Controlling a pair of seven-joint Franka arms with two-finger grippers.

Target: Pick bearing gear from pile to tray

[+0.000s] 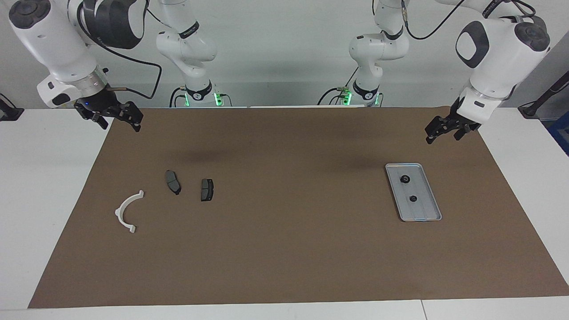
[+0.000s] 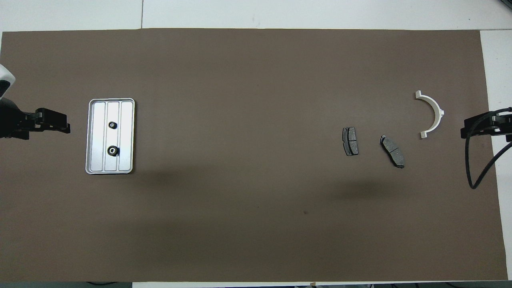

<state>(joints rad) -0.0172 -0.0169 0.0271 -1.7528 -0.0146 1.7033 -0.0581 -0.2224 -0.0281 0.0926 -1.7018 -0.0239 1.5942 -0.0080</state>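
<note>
One camera sits high across the table, facing both robots and taking in the whole brown mat (image 1: 284,249). The other hangs high above the middle of the mat, looking almost straight down. Both stand well back and share the mat, half a turn apart.

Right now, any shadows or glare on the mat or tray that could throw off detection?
Facing view: two soft dark shadow patches on the brown mat, nearer the robots than the parts; the tray reads even grey. Overhead view: the same two shadow patches; tray brighter, its two black gears still distinct.
</note>
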